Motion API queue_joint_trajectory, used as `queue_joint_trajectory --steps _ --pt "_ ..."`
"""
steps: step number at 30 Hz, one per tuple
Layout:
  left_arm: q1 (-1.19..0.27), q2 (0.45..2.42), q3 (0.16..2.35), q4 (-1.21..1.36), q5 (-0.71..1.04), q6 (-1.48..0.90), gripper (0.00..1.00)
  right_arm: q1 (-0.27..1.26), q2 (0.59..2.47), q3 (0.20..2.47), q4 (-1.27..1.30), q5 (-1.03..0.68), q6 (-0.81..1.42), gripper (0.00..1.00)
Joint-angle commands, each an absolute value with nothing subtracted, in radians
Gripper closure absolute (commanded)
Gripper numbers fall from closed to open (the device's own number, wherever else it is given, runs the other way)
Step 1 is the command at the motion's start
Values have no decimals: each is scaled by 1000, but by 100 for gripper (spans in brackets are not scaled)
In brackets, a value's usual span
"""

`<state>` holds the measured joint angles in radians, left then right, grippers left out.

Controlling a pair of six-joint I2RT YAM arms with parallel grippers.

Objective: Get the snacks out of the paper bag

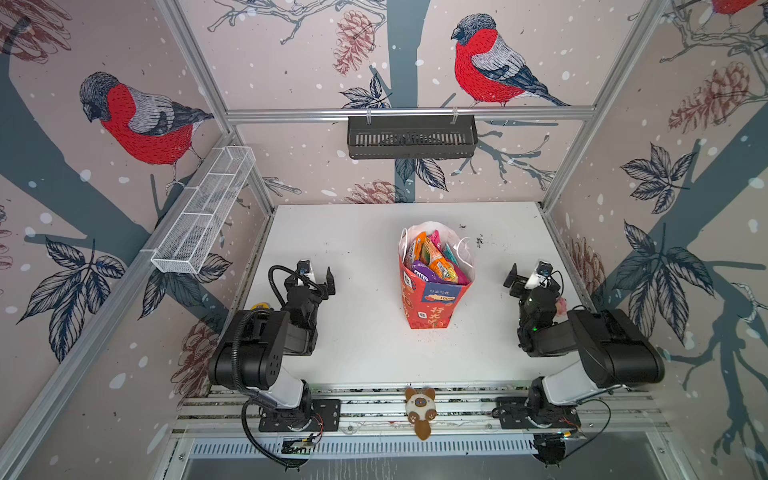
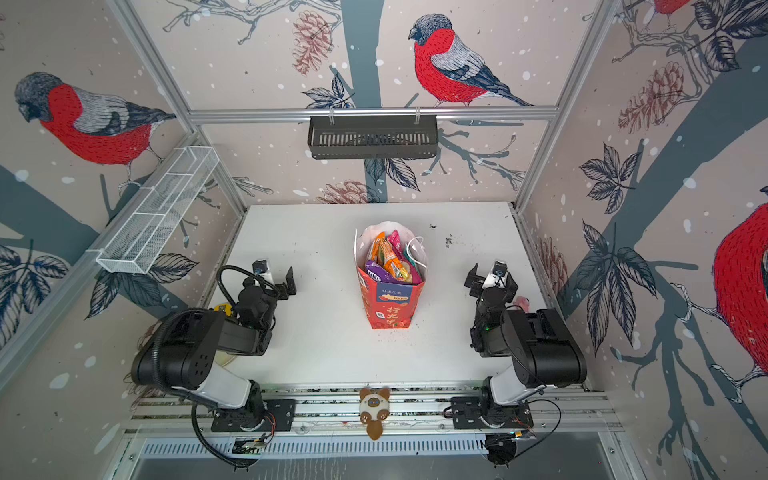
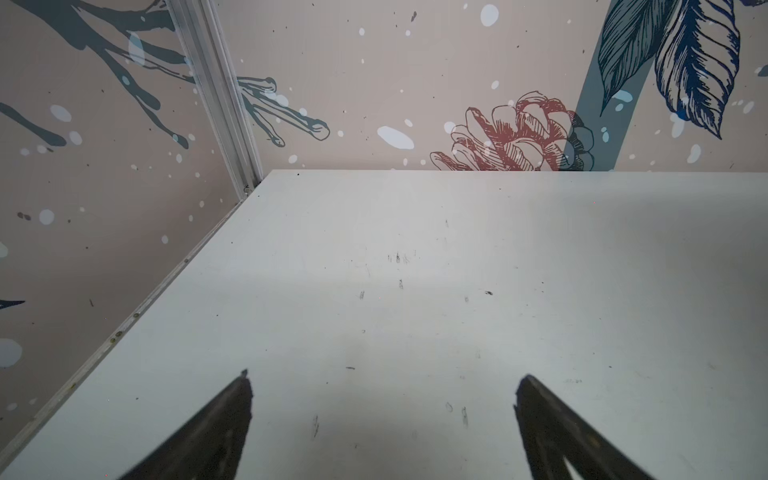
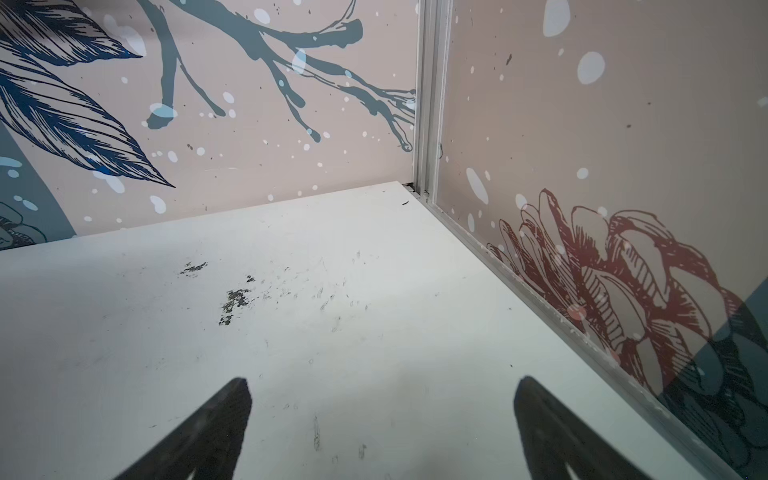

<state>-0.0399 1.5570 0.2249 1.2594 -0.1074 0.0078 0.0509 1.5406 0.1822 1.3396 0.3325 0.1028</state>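
"100%" on paper bag (image 1: 428,316) blue panel (image 1: 439,295)

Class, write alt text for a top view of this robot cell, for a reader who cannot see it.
A tall red paper bag stands upright on the white table, stuffed with bright snacks. The left gripper and right gripper, both open and empty, flank it without touching. A plush cat lies on the front rail.

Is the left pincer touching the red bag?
Apart. In both top views, bare white table shows between the open left pincer and the bag.
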Motion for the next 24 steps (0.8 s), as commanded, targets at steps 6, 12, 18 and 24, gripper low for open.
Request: queue_joint_trajectory --steps 6,12,18,24 --pt "-37 1557 226 1322 -106 17 2 51 1540 185 1363 338 103 1" --pt "-34 1558 232 1310 -107 9 2 46 1539 190 1352 329 105 0" --pt "-17 1557 233 1306 -72 -6 5 44 1540 192 1345 325 107 0" --pt "-15 1536 255 1254 -88 -8 54 42 1535 185 1355 319 110 16"
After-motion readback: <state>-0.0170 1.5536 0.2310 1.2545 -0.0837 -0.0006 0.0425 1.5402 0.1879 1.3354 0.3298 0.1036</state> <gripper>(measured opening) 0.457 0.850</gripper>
